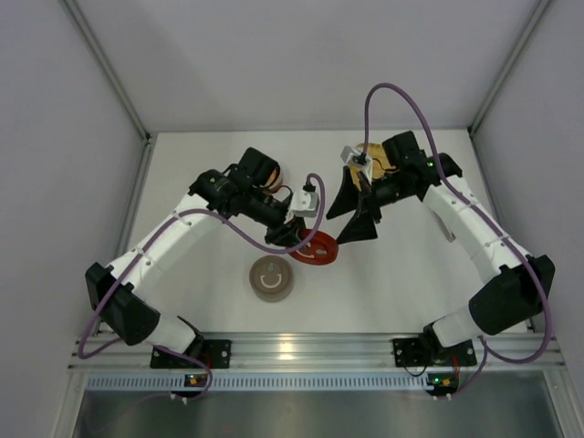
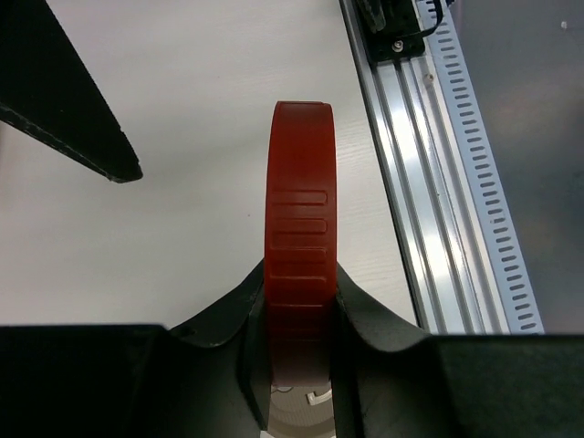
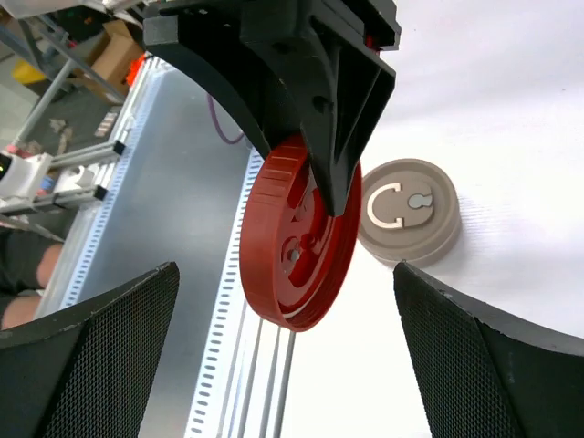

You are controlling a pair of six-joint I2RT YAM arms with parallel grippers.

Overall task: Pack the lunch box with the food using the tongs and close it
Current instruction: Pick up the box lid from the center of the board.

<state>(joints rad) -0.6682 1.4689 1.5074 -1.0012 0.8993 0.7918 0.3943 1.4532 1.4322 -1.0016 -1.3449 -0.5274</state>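
**Red lid held on edge above the lunch box, second arm reaching for it**

The left pincer (image 1: pixel 294 235) is clamped narrow on a red ribbed lid (image 1: pixel 317 248), gripping its rim so the disc stands upright. That looks like a hold for carrying it, and it would need tipping flat to cap anything. The beige round lunch box (image 1: pixel 271 278) sits on the white surface (image 1: pixel 411 292) at the lid's 7 o'clock, close by and apart, its smile-marked top showing. The right pincer (image 1: pixel 336 228) is at the lid's 2 o'clock with its fingers spread wide and holding nothing, seemingly reaching for the lid. A sliver of yellow tray (image 1: pixel 374 157) shows beneath the right wrist at 1 o'clock. The food and tongs cannot be made out.
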